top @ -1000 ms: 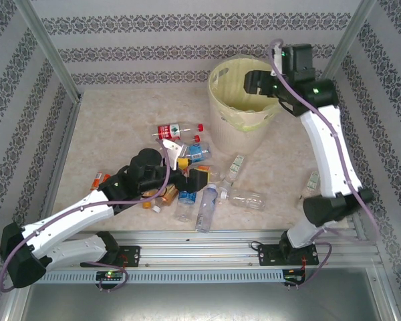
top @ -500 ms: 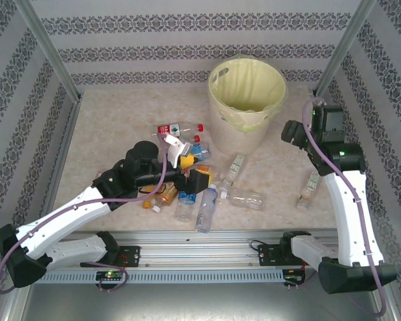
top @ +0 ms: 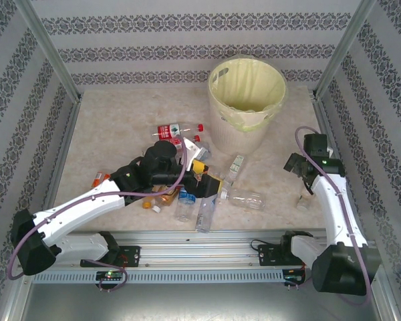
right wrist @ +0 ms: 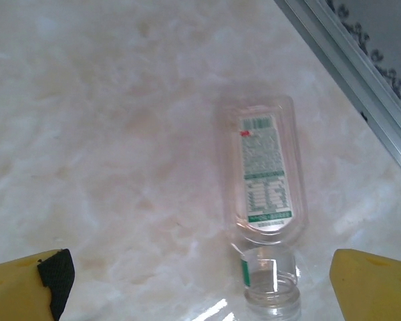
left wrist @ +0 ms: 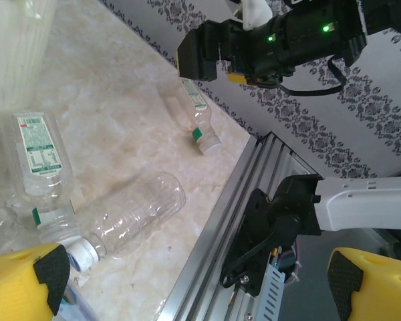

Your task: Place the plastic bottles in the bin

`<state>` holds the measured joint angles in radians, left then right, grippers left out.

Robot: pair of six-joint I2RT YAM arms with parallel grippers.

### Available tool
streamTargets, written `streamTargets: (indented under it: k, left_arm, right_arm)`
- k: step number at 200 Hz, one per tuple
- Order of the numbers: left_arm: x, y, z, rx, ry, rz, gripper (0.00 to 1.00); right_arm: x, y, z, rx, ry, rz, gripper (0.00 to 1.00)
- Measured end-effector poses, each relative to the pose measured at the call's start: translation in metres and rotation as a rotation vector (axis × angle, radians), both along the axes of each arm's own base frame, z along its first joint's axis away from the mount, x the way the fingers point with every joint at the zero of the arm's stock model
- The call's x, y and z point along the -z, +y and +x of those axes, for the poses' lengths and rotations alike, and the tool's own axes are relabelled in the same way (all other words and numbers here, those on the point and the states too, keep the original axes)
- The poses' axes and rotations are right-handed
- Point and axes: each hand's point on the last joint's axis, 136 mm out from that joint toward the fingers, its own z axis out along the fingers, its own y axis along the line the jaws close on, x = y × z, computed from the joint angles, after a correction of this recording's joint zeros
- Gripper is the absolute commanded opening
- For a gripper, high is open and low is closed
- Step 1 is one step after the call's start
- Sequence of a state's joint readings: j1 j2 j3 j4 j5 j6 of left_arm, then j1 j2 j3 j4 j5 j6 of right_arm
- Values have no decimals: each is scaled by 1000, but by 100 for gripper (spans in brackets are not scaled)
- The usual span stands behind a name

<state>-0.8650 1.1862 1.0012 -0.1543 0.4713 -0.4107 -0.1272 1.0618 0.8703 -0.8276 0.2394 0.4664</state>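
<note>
The left gripper [left wrist: 197, 284] was spread wide and empty above the pile of bottles [top: 187, 197], which lay on the table [top: 113, 134] just in front of the upright bin [top: 235, 137]. The right gripper [right wrist: 204, 281] was also spread and held nothing. It hung above a single clear bottle [right wrist: 264, 177] lying flat near the table's right edge, well apart from the bin.
</note>
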Motion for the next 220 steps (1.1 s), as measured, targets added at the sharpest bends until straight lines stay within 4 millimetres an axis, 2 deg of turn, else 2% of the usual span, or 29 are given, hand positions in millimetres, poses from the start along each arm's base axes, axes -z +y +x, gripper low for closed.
streamTargets:
  k: [46,81,137,188,220]
  left_arm:
    - [3,-3,-2,2,16,3,100]
    - [3,-3,-1,-6,17,5,100]
    - [21,-7,6,-23,48,42,100]
    - [42,-12,14,-47,90,84,100]
    - [47,-13,17,-61,98,96,100]
  right_arm:
    - [35,-23,-6,105,49,1,98]
    - [47,-35,0,146,58,6,98]
    - [83,-38,-1,171,99,90,94]
    - [93,-37,3,163,95,113,90]
    - [98,-37,5,158,103,120,87]
